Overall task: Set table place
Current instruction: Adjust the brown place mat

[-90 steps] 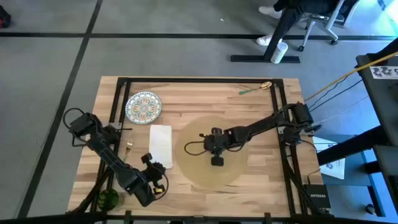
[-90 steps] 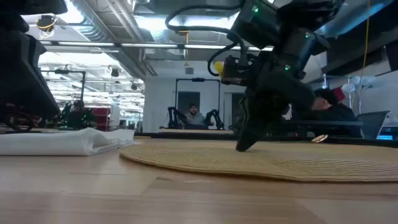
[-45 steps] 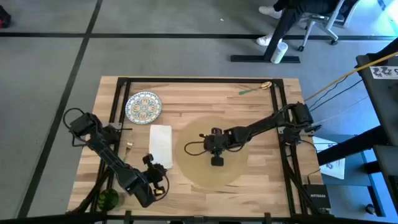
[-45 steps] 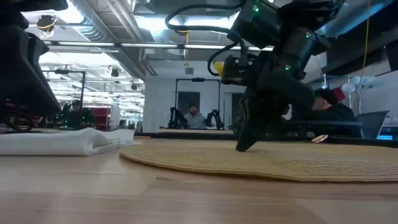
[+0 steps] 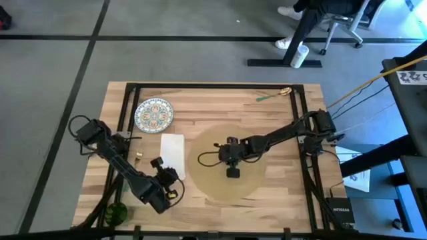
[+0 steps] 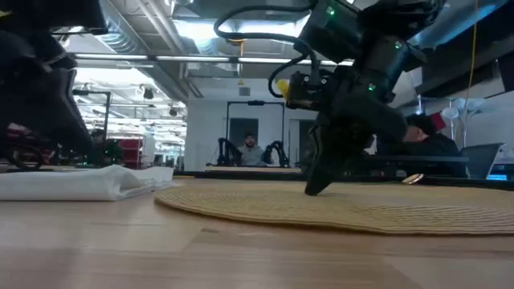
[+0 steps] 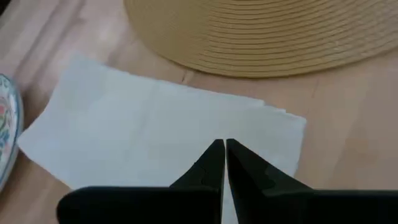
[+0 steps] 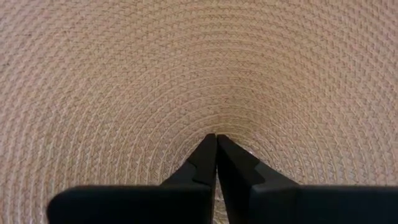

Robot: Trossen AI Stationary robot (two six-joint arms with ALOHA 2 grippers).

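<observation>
Right pincer (image 5: 232, 173) pressed together, tip down mid-placemat (image 5: 207, 183); left pincer (image 7: 224, 154), also closed, over the napkin's (image 7: 155, 130) edge

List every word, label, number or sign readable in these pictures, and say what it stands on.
No text can be read.
Dark box beside the table: a pale marking, too small to read.
White sheets at the right edge: dark print, too blurred to read.
Napkin, placemat, plate: no lettering.

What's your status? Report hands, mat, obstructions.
Right hand shut, tips down on the mat near its centre. Left hand shut, over the napkin beside the mat. Plate far left, clear of the mat.
</observation>
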